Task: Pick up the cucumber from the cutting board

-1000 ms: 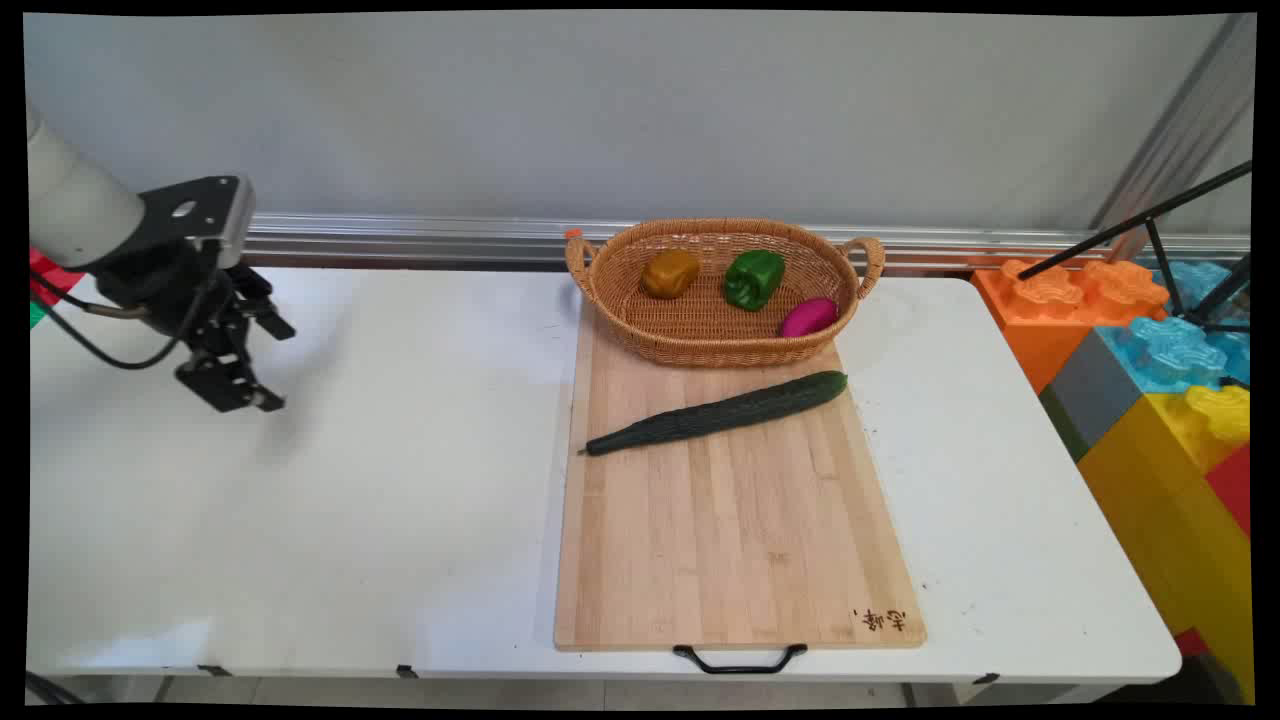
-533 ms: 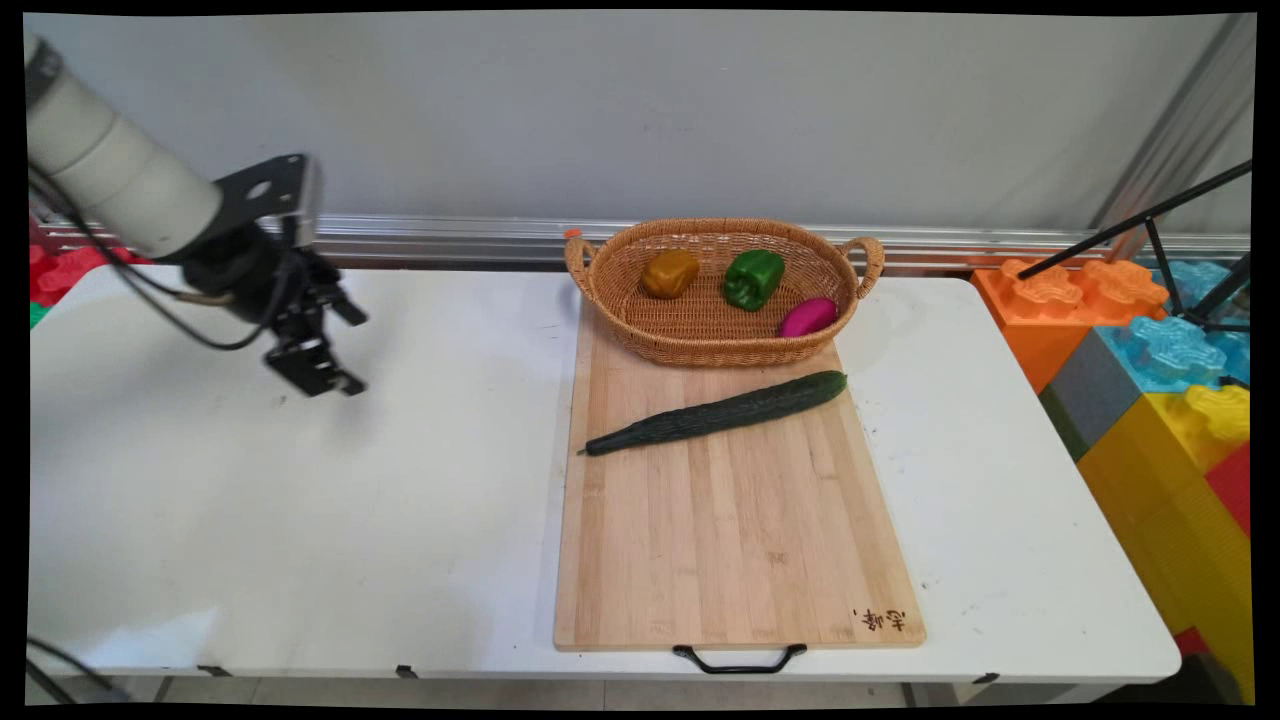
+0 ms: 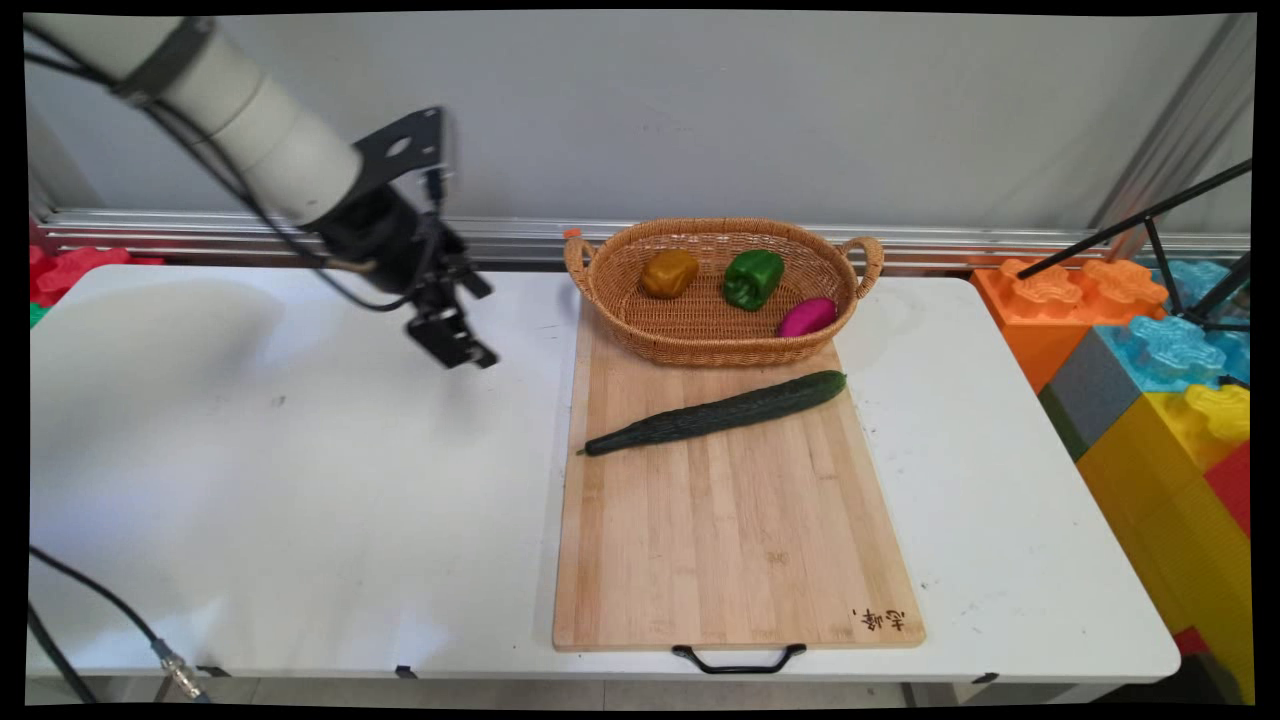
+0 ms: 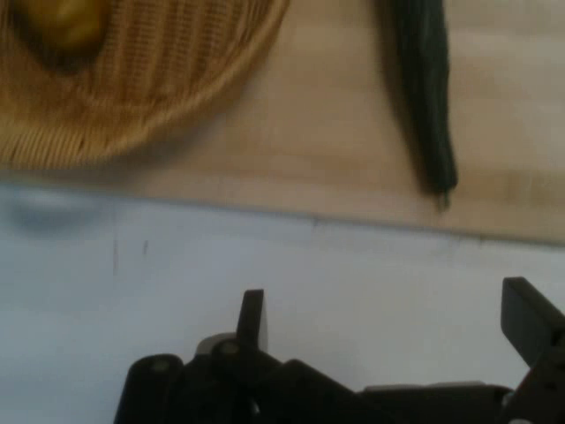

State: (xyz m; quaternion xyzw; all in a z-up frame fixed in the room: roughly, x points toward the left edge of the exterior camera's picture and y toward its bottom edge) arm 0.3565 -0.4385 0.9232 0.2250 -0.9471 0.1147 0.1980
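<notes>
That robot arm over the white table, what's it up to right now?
The arm's black gripper hangs open and empty above the bare table, just left of a wooden cutting board. A long dark cucumber lies slantwise across the board, untouched. At the board's far end sits a wicker basket holding a yellow pepper, a green pepper and a magenta vegetable. Over the last second the gripper has swung in from the far left toward the board.
</notes>
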